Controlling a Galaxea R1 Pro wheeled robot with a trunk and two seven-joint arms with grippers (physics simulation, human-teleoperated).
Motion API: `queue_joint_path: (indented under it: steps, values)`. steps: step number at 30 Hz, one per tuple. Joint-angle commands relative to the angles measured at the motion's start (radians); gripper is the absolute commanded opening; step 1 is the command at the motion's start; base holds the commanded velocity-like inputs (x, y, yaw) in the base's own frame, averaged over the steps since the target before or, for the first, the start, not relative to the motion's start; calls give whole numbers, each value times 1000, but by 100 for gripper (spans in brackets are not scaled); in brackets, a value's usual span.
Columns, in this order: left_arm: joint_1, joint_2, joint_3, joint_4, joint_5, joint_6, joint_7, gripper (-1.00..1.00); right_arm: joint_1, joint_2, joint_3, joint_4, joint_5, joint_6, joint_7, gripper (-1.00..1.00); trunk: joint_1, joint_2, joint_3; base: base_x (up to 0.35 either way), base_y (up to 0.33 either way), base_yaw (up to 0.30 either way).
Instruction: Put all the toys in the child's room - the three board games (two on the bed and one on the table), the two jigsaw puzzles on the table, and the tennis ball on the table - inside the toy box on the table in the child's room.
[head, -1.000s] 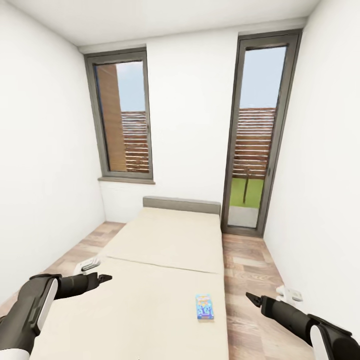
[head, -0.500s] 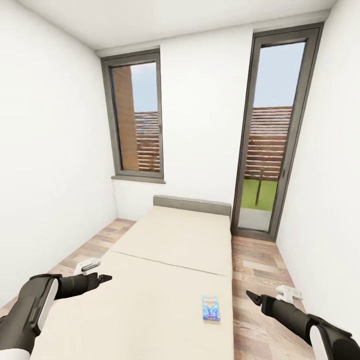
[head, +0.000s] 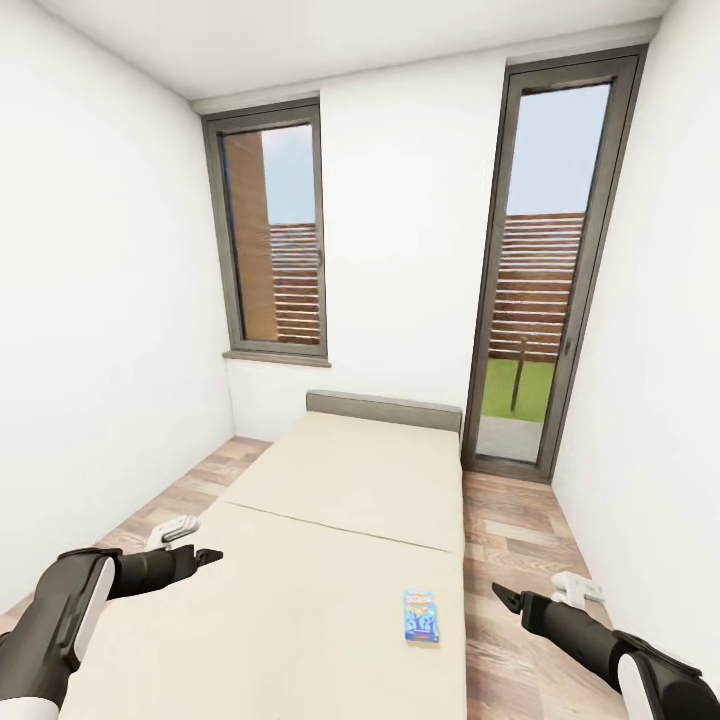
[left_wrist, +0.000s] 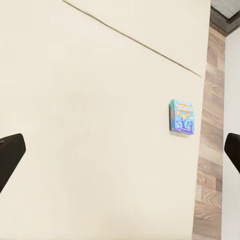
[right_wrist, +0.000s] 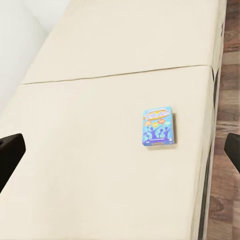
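Head view: a light blue board game (head: 421, 615) lies flat on the bed (head: 340, 500), on the near mattress section close to the bed's right edge. Its long axis runs along the bed toward the headboard (head: 383, 409). Most of the mattress to its left is bare. A strip of wood floor (head: 510, 545) runs between the bed's right edge and the wall. The left gripper (head: 212, 555) hangs over the bed's left edge; the right gripper (head: 497, 594) hangs over the floor strip; here I cannot tell how either stands.

Left wrist view: the game (left_wrist: 182, 116) sits just inside the bed edge, and dark fingertips (left_wrist: 10, 157) at both margins are spread wide.

Right wrist view: the game's (right_wrist: 159, 127) orange logo faces the seam between sections; the fingertips (right_wrist: 9, 152) are likewise spread apart.
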Motion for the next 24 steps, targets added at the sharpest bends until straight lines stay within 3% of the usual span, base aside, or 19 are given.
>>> queue_joint_path:
  steps: [1,7,19,24]
  values:
    - [0,0,2,0,0,6,-3,100,-1,1,-2,0,-10,8,-2,100,0,-1,0,0,0,0]
    - [0,0,2,0,0,6,-3,100,-1,1,-1,-1,-9,8,-2,100,0,-1,0,0,-22,81]
    - [0,0,6,-1,5,9,-5,100,-1,1,-1,-2,-8,9,-7,100,0,-1,0,0,-20,270]
    - [0,-1,7,-1,6,10,-5,100,-1,1,-1,-2,-10,9,-46,100,0,-1,0,0,-1,291]
